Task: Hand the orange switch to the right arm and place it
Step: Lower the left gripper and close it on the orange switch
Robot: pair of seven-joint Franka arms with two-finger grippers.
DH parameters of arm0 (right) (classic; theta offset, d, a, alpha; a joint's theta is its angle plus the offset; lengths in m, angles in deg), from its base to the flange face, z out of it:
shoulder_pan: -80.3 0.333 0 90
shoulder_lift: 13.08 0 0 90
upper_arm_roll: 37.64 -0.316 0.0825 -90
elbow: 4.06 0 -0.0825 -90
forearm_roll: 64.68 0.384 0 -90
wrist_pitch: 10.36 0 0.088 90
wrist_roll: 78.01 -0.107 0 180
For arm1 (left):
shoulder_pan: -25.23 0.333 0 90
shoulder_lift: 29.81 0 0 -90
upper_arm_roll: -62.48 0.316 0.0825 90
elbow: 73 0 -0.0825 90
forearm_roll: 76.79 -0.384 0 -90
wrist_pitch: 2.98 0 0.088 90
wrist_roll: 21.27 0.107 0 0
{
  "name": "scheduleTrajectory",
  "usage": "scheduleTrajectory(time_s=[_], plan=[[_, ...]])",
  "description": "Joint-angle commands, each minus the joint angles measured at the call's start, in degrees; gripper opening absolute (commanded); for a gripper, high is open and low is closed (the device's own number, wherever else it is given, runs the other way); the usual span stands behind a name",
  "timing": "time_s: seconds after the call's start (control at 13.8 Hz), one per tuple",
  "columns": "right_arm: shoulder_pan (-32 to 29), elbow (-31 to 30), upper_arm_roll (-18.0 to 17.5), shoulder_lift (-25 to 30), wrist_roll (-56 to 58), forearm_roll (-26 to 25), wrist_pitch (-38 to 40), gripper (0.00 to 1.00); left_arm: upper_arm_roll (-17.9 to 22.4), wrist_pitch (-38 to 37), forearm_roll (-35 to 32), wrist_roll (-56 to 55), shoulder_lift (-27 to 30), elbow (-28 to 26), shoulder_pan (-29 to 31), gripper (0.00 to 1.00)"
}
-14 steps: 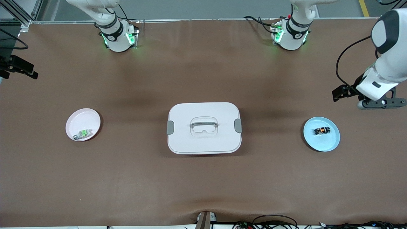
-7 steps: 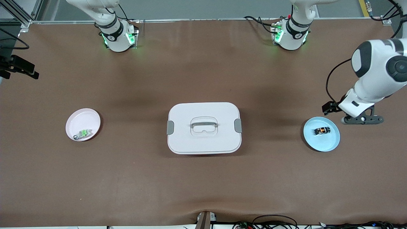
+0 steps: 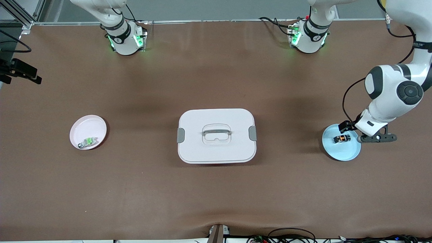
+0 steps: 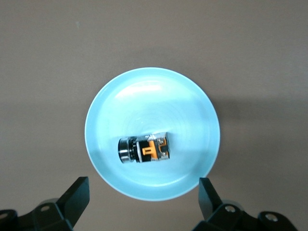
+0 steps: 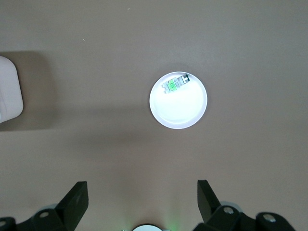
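Nothing is grasped yet: the tiny black orange-centred switch (image 4: 144,149) lies in the round pale-blue plate (image 4: 192,96). The left gripper (image 4: 144,204) hovers over it, jaws apart; the right gripper (image 5: 143,204) waits high, jaws apart.

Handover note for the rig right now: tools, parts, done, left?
Left tool: open, empty, over the blue plate, fingers straddling it from above.
Right tool: open, empty, up over bare table; that arm waits.
Orange switch: lying on its side in the blue plate, untouched.
Green-centred part: in the pink plate at the right arm's end.
White lidded box: mid-table, shut.
Done: nothing gripped yet.
Left: grasp, hand to right tool, place.
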Motion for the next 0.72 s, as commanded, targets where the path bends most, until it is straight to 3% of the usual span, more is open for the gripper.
scheduleTrajectory(time_s=[0.0,0.65], plan=[[0.6,1.1,0.2,-0.8,-0.7,-0.2,0.8,1.0,-0.3,1.3,-1.5,-0.2,-2.5,1.2,1.1,1.0],[1.0,1.1,0.2,-0.8,-0.7,-0.3,0.8,1.0,-0.3,3.1,-1.5,-0.5,-8.9,4.1,1.6,1.0]])
